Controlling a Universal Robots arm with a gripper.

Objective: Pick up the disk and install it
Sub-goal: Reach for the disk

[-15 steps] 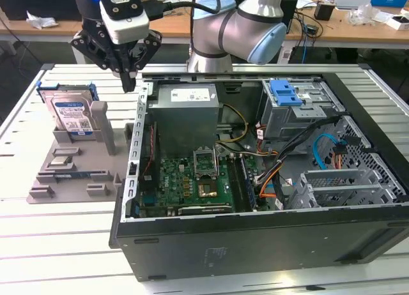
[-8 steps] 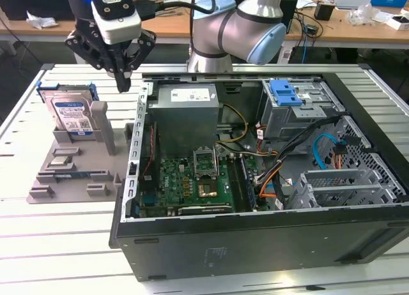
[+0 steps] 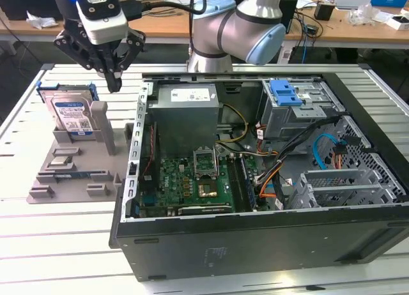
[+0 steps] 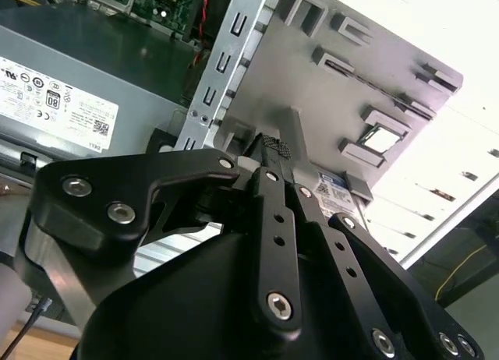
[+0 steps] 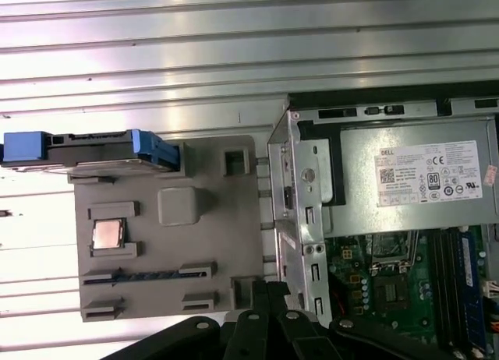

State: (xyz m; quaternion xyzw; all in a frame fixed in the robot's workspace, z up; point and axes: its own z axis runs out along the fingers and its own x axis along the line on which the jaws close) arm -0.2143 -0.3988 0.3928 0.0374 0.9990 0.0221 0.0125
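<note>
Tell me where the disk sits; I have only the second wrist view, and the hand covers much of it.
Observer: The disk stands on edge in a grey holder, on the exterior view's left of the open computer case.
Operator: Is the hand on it?
Observer: No. The hand hangs above the holder, beside the disk on the case's side, gripping nothing.
Operator: And the cage?
Observer: The cage, with its blue latch, sits inside the case towards the exterior view's right.

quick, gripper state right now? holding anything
gripper: closed, holding nothing. The disk stands apart from it in the grey holder.
</note>
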